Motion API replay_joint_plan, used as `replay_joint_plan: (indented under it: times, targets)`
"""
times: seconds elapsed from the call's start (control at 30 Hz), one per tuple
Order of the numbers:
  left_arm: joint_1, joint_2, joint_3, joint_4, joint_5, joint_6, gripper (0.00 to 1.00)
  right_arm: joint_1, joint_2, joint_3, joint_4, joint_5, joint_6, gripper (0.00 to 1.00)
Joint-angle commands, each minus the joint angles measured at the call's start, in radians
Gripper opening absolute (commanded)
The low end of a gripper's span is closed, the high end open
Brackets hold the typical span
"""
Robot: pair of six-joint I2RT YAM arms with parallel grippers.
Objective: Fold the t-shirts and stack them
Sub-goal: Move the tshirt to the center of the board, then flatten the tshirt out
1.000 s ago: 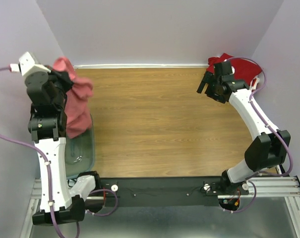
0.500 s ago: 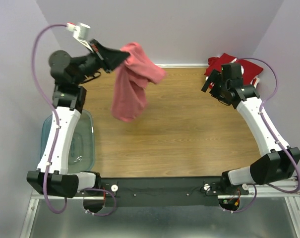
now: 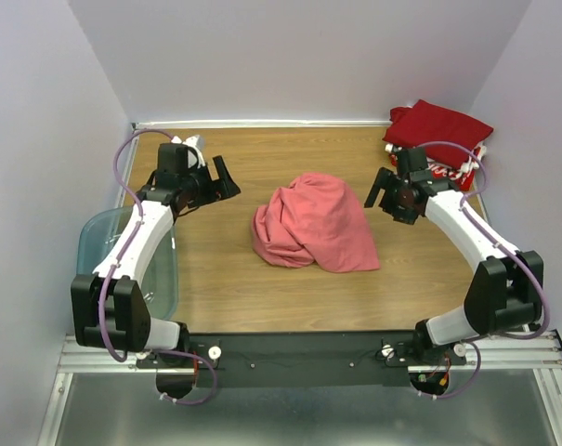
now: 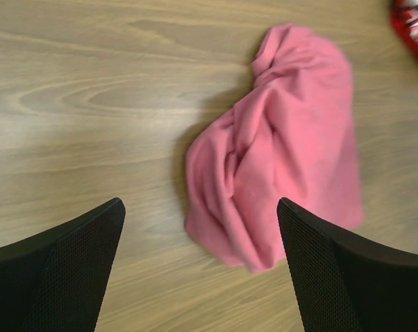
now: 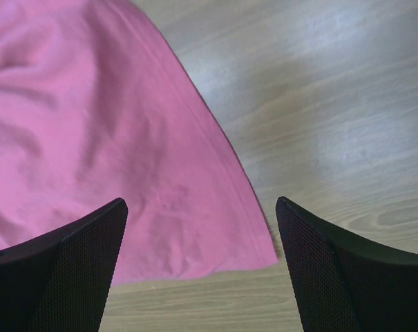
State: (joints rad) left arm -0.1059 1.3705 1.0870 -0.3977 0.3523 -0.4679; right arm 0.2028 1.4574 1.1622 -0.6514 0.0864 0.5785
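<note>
On the table (image 3: 262, 297), the salmon-pink shirt (image 3: 313, 223) lies crumpled; left fingers (image 4: 70, 270) and right fingers (image 5: 63, 270) stand wide, empty. Next move, probably: spread it flat.

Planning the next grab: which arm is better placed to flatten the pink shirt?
Right, probably. The right gripper, open, hangs over an edge of the pink shirt; the left gripper, also open, sits farther off.

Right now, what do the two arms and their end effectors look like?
The left arm and right arm both have white shells on the long links and black joint housings, with a thin purple cable looping alongside each. The left end effector and right end effector are black; up close their fingers are broad, rounded and finely dotted. No markings are readable.
</note>
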Motion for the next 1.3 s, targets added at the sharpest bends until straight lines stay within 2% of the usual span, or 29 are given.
replay_joint_plan:
  times: [0.0,0.33,0.57,0.9,1.27]
  targets:
    - [-0.064,-0.017,0.005,-0.078,-0.114,0.120,0.98,0.000,0.015,-0.068,0.053,-0.080,0.018,0.94]
    - [-0.288,0.018,-0.100,-0.113,-0.137,0.017,0.95,0.000,-0.054,-0.240,0.052,-0.154,0.041,0.91]
    - [-0.366,0.001,-0.156,-0.130,-0.131,0.003,0.94,0.001,-0.143,-0.390,0.032,-0.175,0.090,0.84]
    - [-0.410,0.012,-0.254,-0.059,-0.093,-0.026,0.91,0.001,-0.183,-0.473,0.029,-0.148,0.112,0.67]
    - [-0.425,0.157,-0.181,-0.035,-0.127,-0.035,0.87,0.003,-0.135,-0.481,0.068,-0.103,0.107,0.56]
